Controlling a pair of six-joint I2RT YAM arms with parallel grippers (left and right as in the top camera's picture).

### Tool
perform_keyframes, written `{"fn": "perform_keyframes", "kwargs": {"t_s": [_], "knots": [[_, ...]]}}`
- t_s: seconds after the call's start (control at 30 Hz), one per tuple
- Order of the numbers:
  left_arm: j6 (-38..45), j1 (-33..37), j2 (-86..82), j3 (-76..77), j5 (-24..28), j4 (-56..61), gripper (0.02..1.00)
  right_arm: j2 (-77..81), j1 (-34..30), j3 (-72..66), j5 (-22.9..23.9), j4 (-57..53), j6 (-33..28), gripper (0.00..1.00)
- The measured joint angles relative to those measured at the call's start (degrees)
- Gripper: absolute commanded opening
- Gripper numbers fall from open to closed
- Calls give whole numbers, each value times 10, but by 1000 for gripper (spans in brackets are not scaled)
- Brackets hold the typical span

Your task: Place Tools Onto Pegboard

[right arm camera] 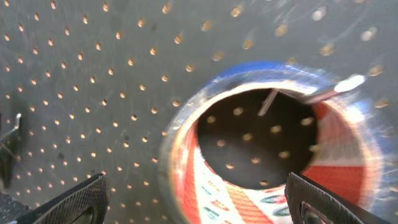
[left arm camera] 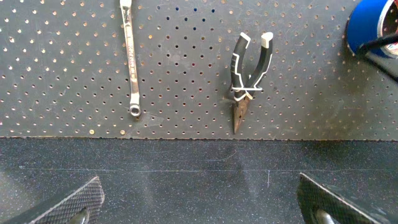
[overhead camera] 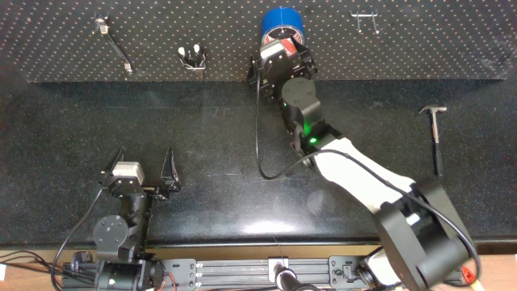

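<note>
A blue tape roll hangs on the pegboard, with a metal hook passing through its core. My right gripper sits just in front of the roll and is open, its fingers spread less wide than the roll. Further left on the board hang a wrench and black-handled pliers. A hammer lies on the table at the right. My left gripper is held well above the table near its base, open and holding nothing, facing the board.
An unused wire hook sticks out of the pegboard right of the tape roll. The right arm's cable loops over the dark tabletop near the middle.
</note>
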Motion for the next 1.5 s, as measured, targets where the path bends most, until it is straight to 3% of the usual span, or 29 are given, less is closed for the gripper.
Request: {"fn": "perform_keyframes", "kwargs": {"t_s": [0.2,0.4,0.73,0.8,1.03,1.1,1.27,1.5], "knots": [[0,0,0,0,0,0,996,-129,0,0,0,-124,0,919],[0,0,0,0,0,0,998,-273,-9,2,-1,-418,2,965],[0,0,0,0,0,0,996,-296,-182,2,-11,-512,10,967],[0,0,0,0,0,0,993,-300,-230,2,-56,-533,14,972],[0,0,0,0,0,0,996,-382,-398,0,-337,-589,38,974],[0,0,0,0,0,0,996,-388,-444,1,-380,-595,56,976],[0,0,0,0,0,0,996,-387,-496,0,-412,-605,69,974],[0,0,0,0,0,0,996,-387,-503,1,-424,-618,73,974]]}}
